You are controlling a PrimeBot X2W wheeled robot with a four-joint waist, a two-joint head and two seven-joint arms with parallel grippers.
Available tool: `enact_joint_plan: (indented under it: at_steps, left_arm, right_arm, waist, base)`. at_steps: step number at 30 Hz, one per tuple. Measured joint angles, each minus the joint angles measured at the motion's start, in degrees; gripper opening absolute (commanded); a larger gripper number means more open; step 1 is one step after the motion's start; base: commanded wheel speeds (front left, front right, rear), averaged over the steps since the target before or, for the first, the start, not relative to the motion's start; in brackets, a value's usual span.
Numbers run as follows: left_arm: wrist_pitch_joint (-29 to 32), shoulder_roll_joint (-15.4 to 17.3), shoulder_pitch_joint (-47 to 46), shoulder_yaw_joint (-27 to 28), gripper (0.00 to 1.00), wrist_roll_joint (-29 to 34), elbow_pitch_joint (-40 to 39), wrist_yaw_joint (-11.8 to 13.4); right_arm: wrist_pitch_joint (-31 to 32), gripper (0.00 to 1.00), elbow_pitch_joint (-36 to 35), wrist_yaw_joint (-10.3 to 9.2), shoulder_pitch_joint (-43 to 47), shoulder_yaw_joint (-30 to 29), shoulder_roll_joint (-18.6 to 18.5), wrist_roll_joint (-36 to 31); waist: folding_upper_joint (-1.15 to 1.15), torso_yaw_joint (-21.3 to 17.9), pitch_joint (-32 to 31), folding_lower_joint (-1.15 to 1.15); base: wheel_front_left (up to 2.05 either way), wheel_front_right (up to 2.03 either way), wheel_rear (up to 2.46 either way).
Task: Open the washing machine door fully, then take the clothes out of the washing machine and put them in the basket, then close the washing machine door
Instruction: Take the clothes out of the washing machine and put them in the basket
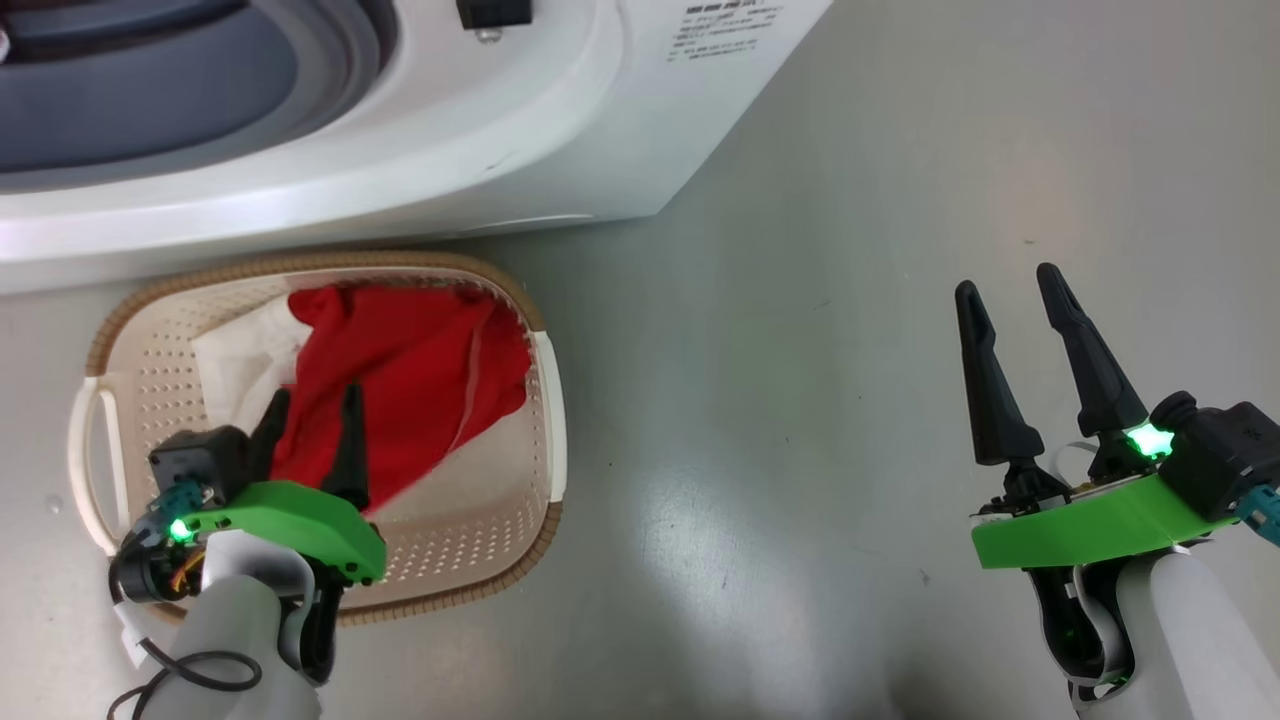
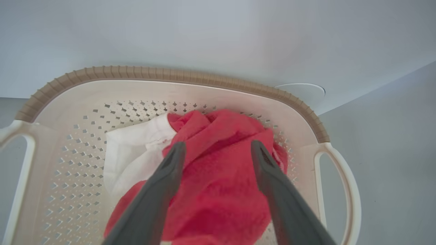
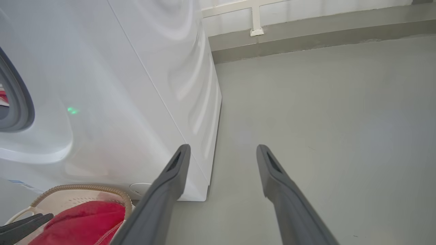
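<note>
The cream basket [image 1: 320, 265] stands on the floor against the white washing machine [image 1: 400, 150]. In it lie a red garment [image 1: 420, 370] and a pale white piece [image 1: 245, 355]. My left gripper [image 1: 316, 393] hangs open just over the red garment [image 2: 218, 190], its fingers apart and gripping nothing. The white piece [image 2: 136, 149] lies left of the fingers. My right gripper [image 1: 1008, 280] is open over bare floor, well right of the basket. The grey gasket [image 3: 20, 102] shows a sliver of red inside the opening. The door is out of view.
Grey floor [image 1: 800, 450] stretches between the basket and my right arm. The machine's right corner [image 3: 204, 190] stands just left of my right gripper [image 3: 223, 148]. A wall base with white trim [image 3: 255, 20] runs behind. A dark latch [image 1: 493, 12] sits on the machine front.
</note>
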Motion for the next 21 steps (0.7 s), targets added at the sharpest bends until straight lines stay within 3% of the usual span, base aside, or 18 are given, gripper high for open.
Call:
enact_joint_plan:
  at_steps: [21]
  left_arm:
    - [0.0,-0.4,7.0,1.5,1.00,-0.1,-11.4,0.0]
  right_arm:
    - [0.0,1.00,1.6,0.00,3.1,-0.2,-1.1,0.0]
  waist:
    - [0.00,1.7,-10.8,0.00]
  base:
    - [0.00,0.00,0.00]
